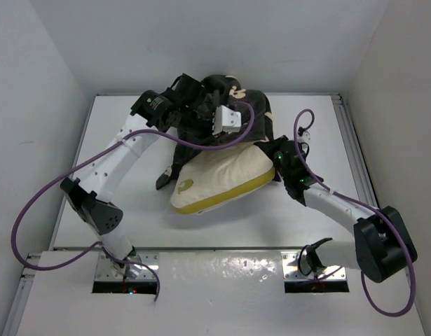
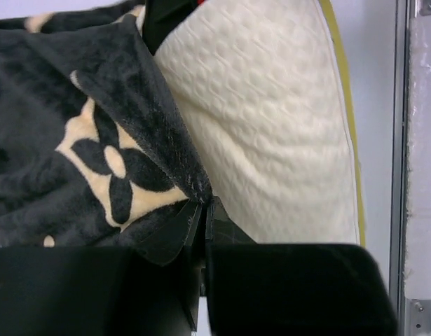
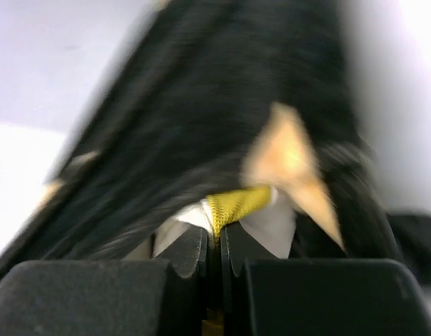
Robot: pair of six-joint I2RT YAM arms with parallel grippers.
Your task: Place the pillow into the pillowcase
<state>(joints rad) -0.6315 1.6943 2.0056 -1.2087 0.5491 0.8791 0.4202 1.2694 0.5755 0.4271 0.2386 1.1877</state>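
Observation:
The cream-white pillow (image 1: 219,175) lies mid-table with its yellow side band (image 1: 226,198) facing the near edge. The black flower-print pillowcase (image 1: 215,105) is bunched over the pillow's far side. In the left wrist view my left gripper (image 2: 204,204) is shut on the pillowcase's hem (image 2: 190,185), right where it meets the quilted pillow (image 2: 271,126). My right gripper (image 3: 216,234) is shut on the pillow's yellow band (image 3: 243,203) at its right corner, with black pillowcase (image 3: 222,105) draped just beyond. In the top view the right gripper (image 1: 280,159) sits at that corner.
The white table (image 1: 132,228) is boxed in by white walls at the left, back and right. A metal rail (image 1: 352,161) runs along its right edge. Purple cables (image 1: 33,210) loop off both arms. A pillowcase corner (image 1: 165,179) sticks out left of the pillow.

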